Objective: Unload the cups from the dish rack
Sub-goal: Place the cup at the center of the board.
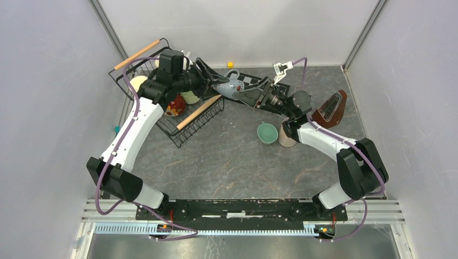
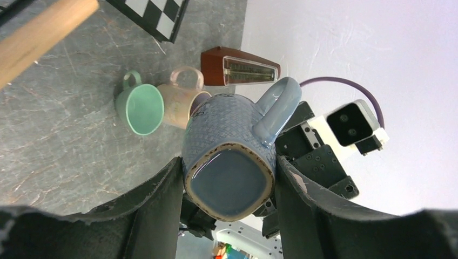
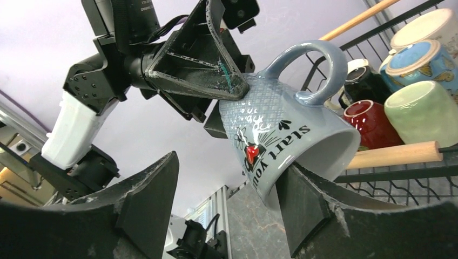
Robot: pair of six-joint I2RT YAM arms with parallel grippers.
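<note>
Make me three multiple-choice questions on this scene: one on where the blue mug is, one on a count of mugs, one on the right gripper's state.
1. Where is the blue mug?
A) in the dish rack
B) held in the air by the left gripper
C) standing on the table

2. How many mugs sit on the table outside the dish rack?
A) one
B) two
C) four

3. The right gripper is:
A) open
B) shut on the blue mug
C) shut, empty

Answers:
1 B, the left gripper clamps its base above the table.
2 B, only the green mug and the pink mug, beside the metronome.
3 A, its fingers stand wide apart around the mug's mouth.
</note>
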